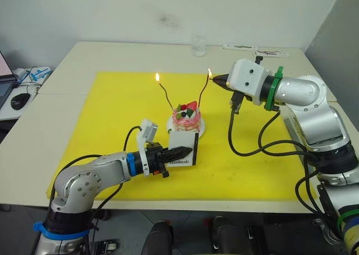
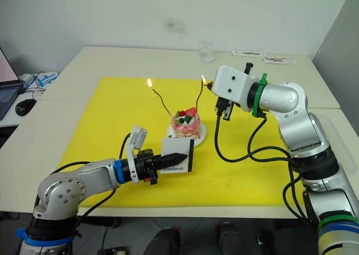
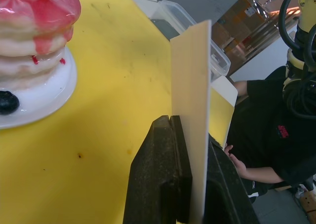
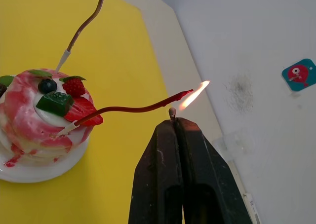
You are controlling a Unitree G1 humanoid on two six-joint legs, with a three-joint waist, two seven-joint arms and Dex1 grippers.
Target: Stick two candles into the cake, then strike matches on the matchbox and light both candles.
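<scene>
I am working over a large yellow rectangular mat (image 1: 112,137) lying on a pale table (image 1: 67,64). Near the mat's middle the small round pink-and-white cake (image 1: 186,120) is sitting on its white plate (image 1: 200,130), with two thin wavy reddish-brown candles rising from it and leaning apart. The candle on my left (image 1: 165,95) is burning at its tip. The candle on my right (image 1: 204,87) is also carrying a flame at its tip.

My right gripper (image 4: 174,119) is pinching its black fingers together on a short dark match stub (image 4: 172,112), level with that right tip and just beside it, the candle's long axis running from the cake up toward my fingers. In my judgement both wicks are lit, so the next move is drawing the right arm straight back, away from the flame.

My left gripper (image 1: 180,152) is clamping the flat white "Handmade" matchbox (image 1: 184,149) upright on edge, in front of the cake.
</scene>
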